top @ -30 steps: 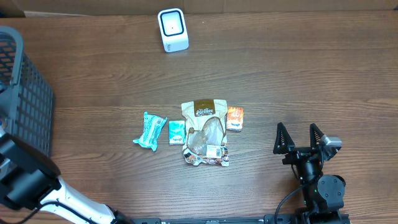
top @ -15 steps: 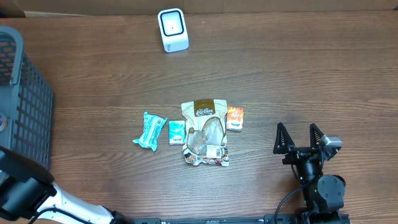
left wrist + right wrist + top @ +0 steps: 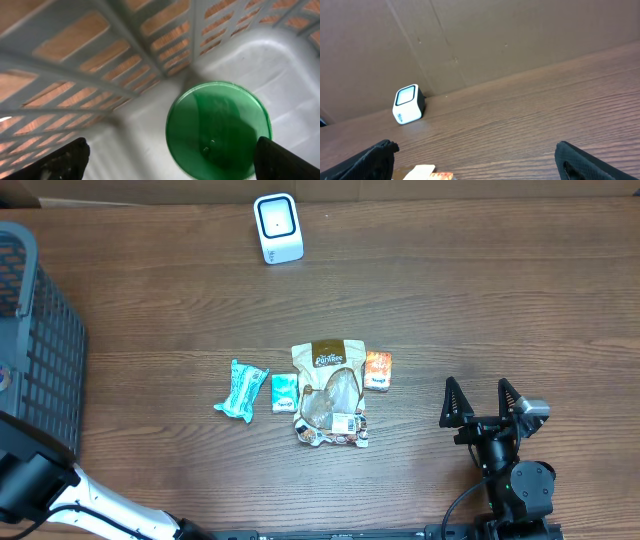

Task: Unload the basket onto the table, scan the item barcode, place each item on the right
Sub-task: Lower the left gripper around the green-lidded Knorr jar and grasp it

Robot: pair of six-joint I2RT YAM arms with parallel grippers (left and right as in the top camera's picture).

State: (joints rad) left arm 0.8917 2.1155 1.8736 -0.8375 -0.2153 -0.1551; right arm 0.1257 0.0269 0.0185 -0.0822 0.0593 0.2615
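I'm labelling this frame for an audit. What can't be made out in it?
- Barcode on the snack bag: overhead, too small.
- Green round item: left wrist, blurred; its kind is unclear.
- Basket interior: overhead, cut by the left edge.
- Left pincer: overhead, beyond the frame edge.

Smooth plastic scanner — grained wood table

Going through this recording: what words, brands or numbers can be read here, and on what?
No text reads clearly.
Pouch: white brand word on its brown band, too blurred.
Orange packet, small teal packet, teal wrapper: print too small.
Scanner, green disc: no lettering visible.
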